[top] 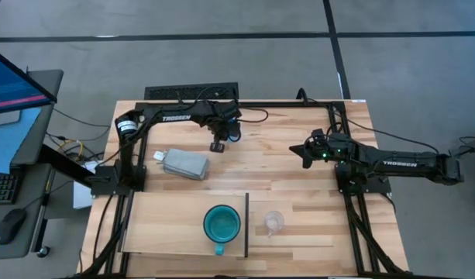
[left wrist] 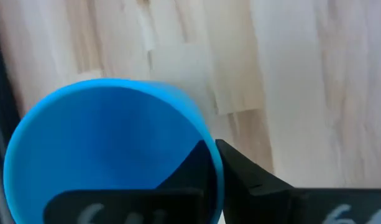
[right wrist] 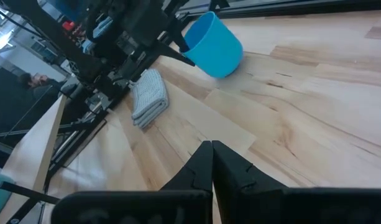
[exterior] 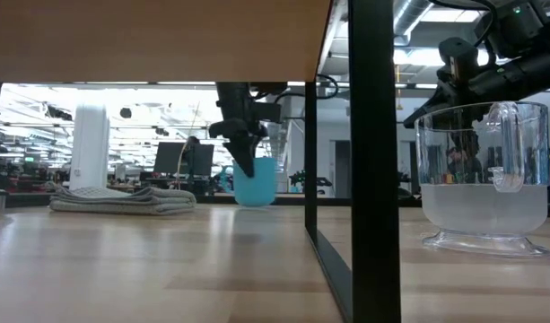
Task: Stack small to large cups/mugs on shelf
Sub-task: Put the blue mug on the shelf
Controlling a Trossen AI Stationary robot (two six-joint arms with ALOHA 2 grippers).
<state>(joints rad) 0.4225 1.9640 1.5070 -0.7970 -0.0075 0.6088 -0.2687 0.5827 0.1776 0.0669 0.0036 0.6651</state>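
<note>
Blue mug clamped at its rim in my left end effector.
Next I carry it into the green mug on the shelf; right end effector waits together.

From overhead, the left gripper covers nearly all of the blue mug, leaving only a sliver of blue beside it. In the left wrist view the mug's near rim is cut off by the picture's edge and its handle cannot be seen. In the low view the shelf hides the left arm above the gripper, and the teal mug on top of it is out of sight
</note>
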